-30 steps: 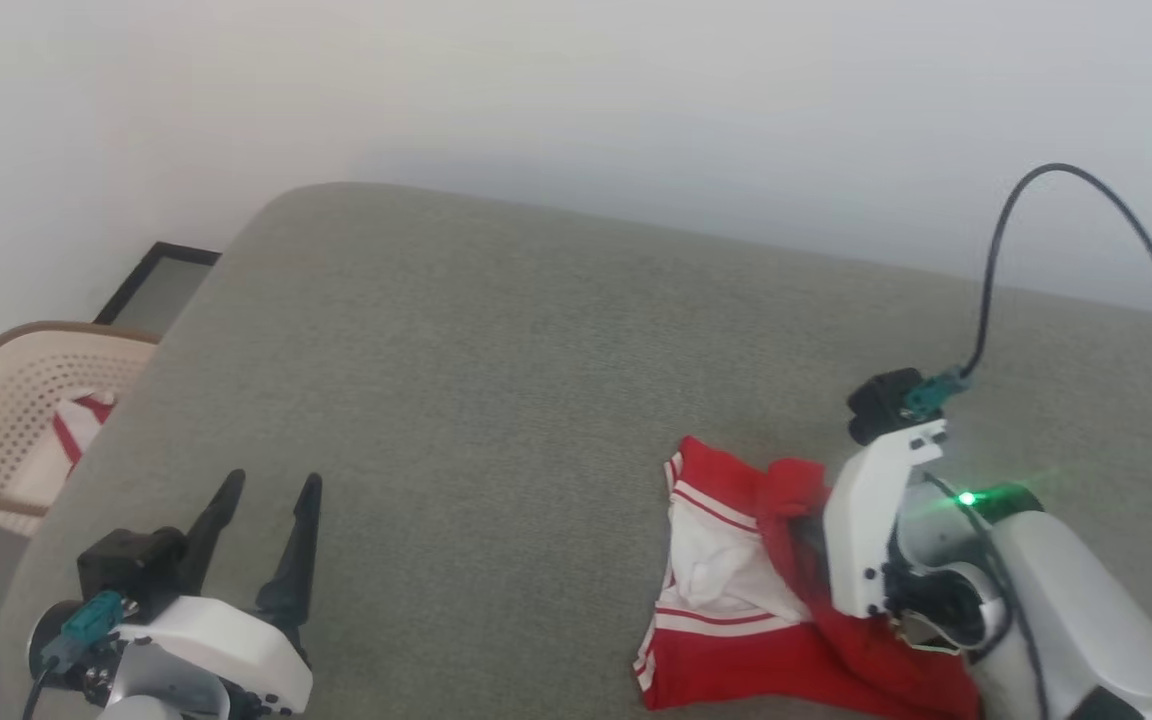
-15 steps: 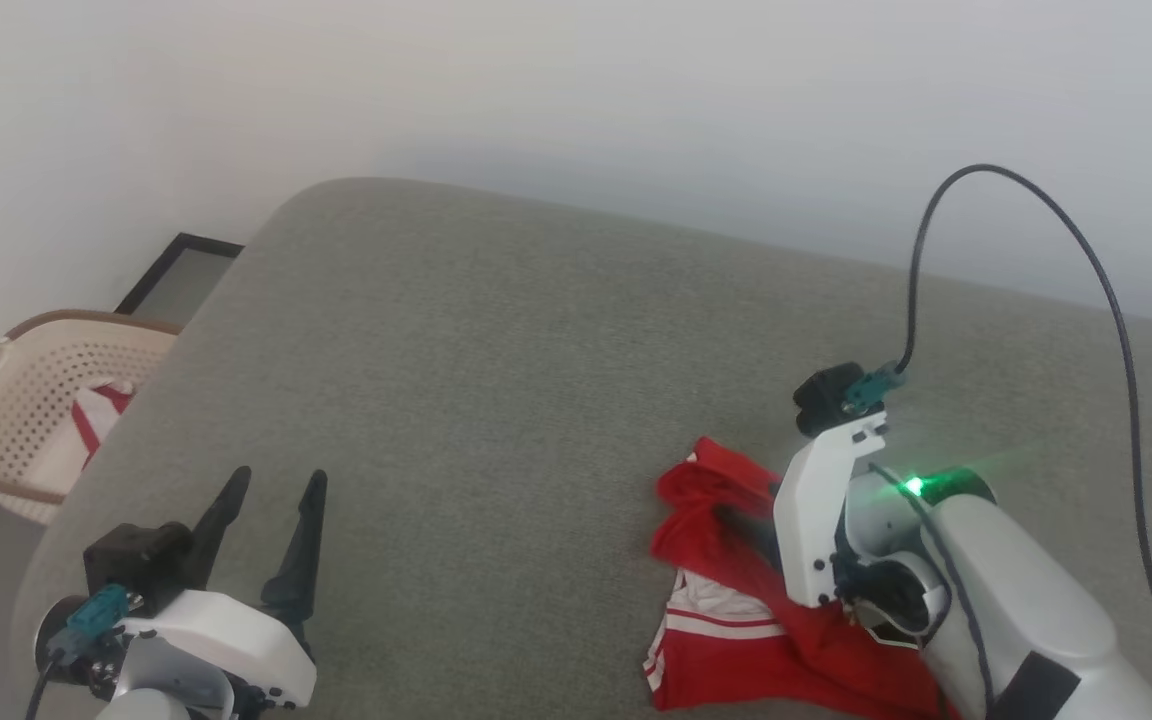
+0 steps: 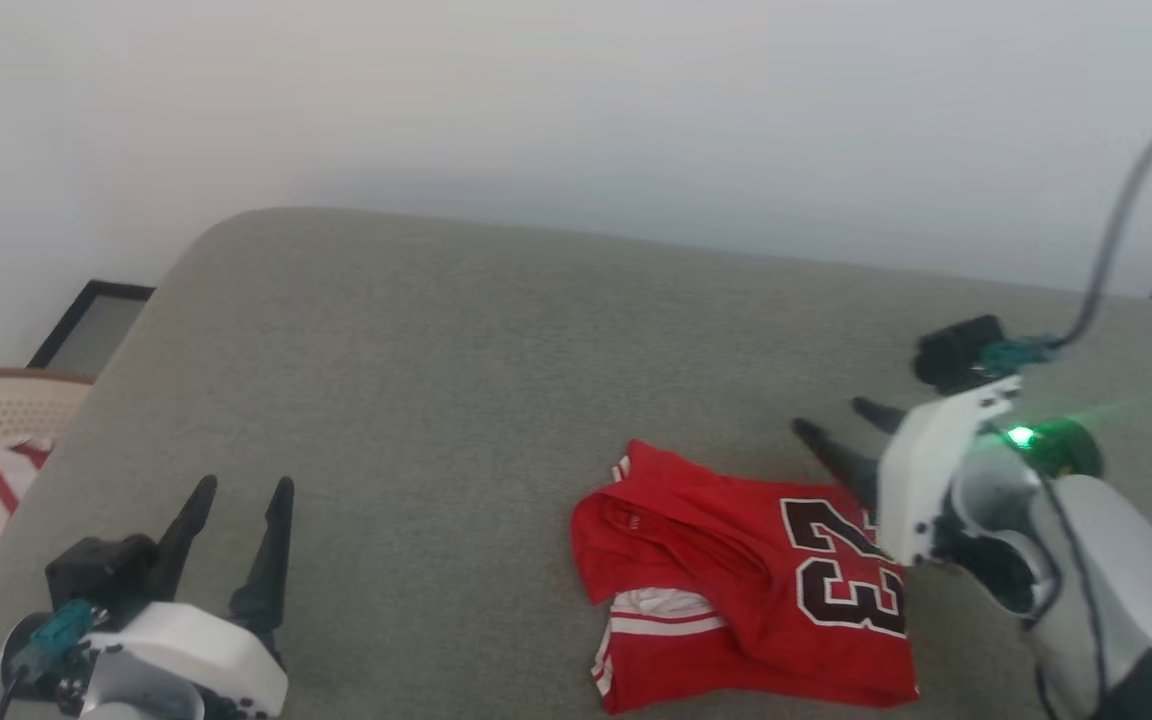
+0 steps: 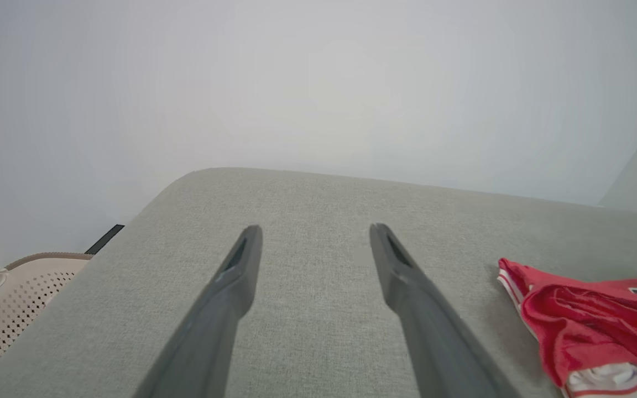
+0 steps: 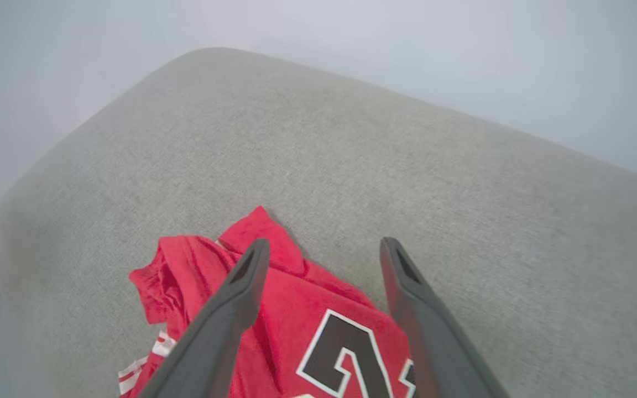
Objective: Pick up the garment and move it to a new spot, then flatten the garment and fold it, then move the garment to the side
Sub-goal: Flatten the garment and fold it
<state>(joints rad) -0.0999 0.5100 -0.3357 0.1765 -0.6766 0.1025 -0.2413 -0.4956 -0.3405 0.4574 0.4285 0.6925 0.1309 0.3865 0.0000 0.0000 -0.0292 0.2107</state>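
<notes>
Lying rumpled: one garment (image 3: 716, 560); left end effector (image 3: 244, 487), right end effector (image 3: 829, 414) spread.

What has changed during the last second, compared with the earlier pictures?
The right gripper let go of the garment and lifted off it; its jaws now stand open. The garment now lies more spread out on the grey cushion, with its 23 facing up. The left gripper stayed open and idle, apart from the garment.
</notes>
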